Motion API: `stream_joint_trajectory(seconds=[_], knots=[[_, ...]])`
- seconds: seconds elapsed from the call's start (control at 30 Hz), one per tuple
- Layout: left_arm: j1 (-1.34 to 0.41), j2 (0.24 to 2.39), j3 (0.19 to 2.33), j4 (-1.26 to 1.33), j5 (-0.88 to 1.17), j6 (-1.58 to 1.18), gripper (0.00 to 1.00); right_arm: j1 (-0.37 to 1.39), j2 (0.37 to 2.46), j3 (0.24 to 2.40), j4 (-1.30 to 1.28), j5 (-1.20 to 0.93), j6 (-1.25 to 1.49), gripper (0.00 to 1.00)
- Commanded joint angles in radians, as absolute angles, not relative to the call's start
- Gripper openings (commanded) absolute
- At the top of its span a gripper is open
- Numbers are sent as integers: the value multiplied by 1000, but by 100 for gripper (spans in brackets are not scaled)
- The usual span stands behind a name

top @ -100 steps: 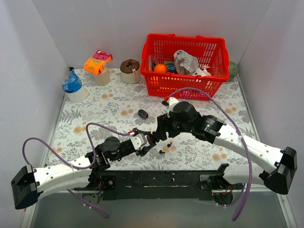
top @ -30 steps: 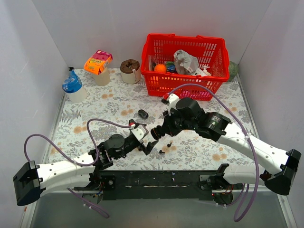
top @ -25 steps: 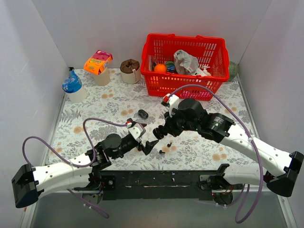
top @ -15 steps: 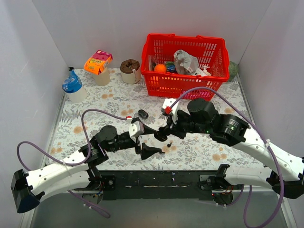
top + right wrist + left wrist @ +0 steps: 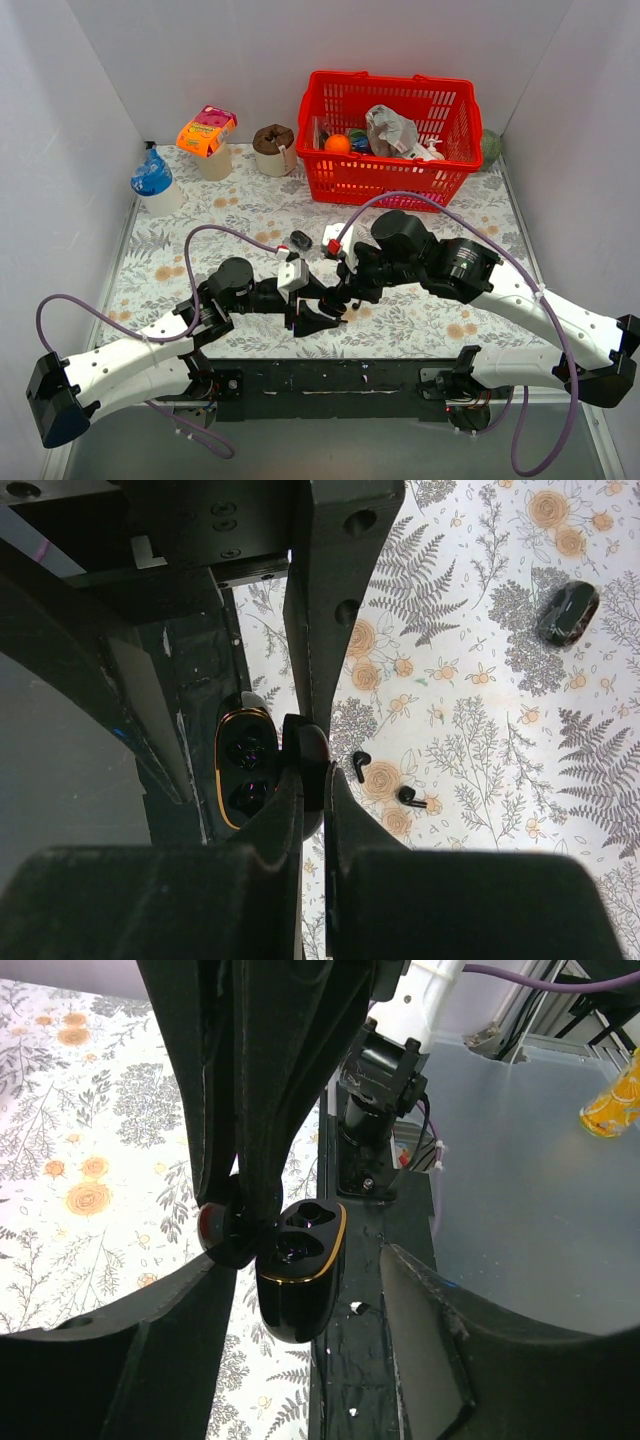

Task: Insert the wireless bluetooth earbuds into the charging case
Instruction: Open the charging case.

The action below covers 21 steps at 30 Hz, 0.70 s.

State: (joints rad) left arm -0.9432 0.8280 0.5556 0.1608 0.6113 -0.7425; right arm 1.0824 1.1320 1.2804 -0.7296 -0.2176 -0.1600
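Now right gripper (image 5: 311,770) higher, jaws pinching lid of charging case (image 5: 300,1282).

- The floral-print table (image 5: 240,215) is crowded along its back edge.
- A red basket (image 5: 385,182) sits back centre-right, with a green object (image 5: 491,148) tucked just behind its right corner.
- Back left, there's a blue-capped bottle (image 5: 153,182), an orange-topped cup (image 5: 207,138) and a brown-topped cup (image 5: 274,150).
- Mid-table, a black pebble-shaped case (image 5: 567,613) lies alone.
- One tiny black earbud (image 5: 360,766) lies on the cloth, with a second earbud (image 5: 408,798) near it, not touching.
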Motion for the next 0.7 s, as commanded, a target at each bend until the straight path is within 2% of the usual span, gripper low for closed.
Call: stream_joint_trajectory(seconds=[0.0,0.2,0.3,0.43,0.47,0.53,0.67], knots=[[-934,836,566,192,641,-745,53,1091,1111,1273,-677,-244,-143,1],[-933,833,549,236,632,-759,46,1094,1108,1253,-653,-250,-127,1],[-933,842,551,235,643,-758,38,1095,1101,1247,-644,-250,-121,1],[-931,848,548,241,658,-756,20,1097,1101,1243,-641,-252,-118,1],[-931,848,545,247,658,-756,10,1095,1101,1243,-644,-253,-118,1],[-931,848,538,253,657,-758,2,1095,1103,1243,-644,-252,-117,1],[-930,841,525,271,646,-761,0,1095,1106,1244,-650,-238,-115,1]])
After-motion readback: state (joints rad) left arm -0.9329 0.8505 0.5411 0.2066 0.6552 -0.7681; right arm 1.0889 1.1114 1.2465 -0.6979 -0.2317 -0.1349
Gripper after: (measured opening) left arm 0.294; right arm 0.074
